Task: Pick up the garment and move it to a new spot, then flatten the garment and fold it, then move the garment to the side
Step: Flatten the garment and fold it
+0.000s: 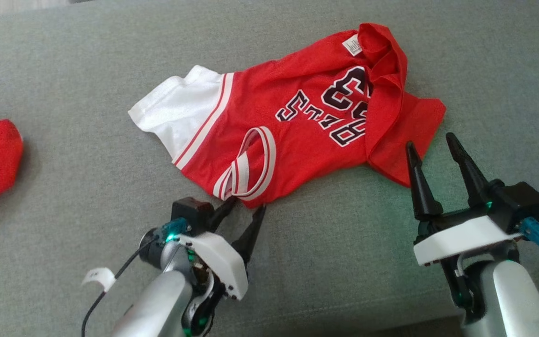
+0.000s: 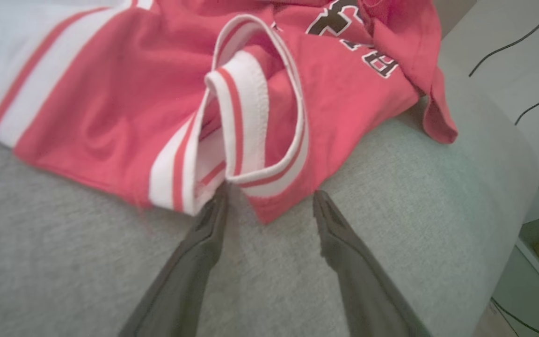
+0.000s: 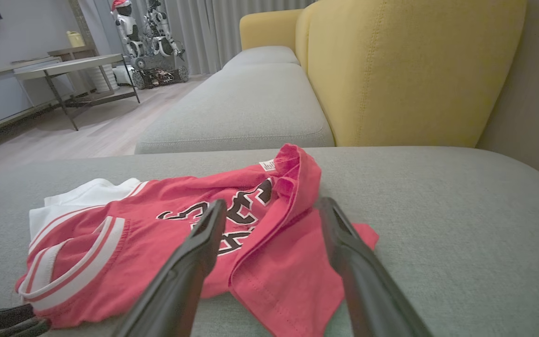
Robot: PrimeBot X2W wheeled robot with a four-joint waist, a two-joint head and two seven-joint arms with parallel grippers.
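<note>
Status: flattening, folding and the side move remain. The garment (image 1: pixel 269 121) lies rumpled near the middle of the grey sofa cushion (image 1: pixel 63 61), red with white trim, 1 end flap doubled over. Left gripper (image 1: pixel 247 203) open at its near edge; right gripper (image 1: pixel 429 140) open, empty, beside the flap

We see two silver-grey forearms, the left forearm (image 1: pixel 157 304) and the right forearm (image 1: pixel 508 299), each ending in a white shell (image 1: pixel 215 260). From these, the left gripper (image 1: pixel 247 204) and the right gripper (image 1: pixel 430 140) carry two long dark fingers (image 1: pixel 421 187) that taper to a point. On each wrist sits a black camera block (image 1: pixel 187 210) with a teal-blue plug (image 1: pixel 176 228) and a small green light (image 1: pixel 488 204), and from the left plug goes a thin black cable (image 1: pixel 110 285) with a white tag (image 1: pixel 98 277).
</note>
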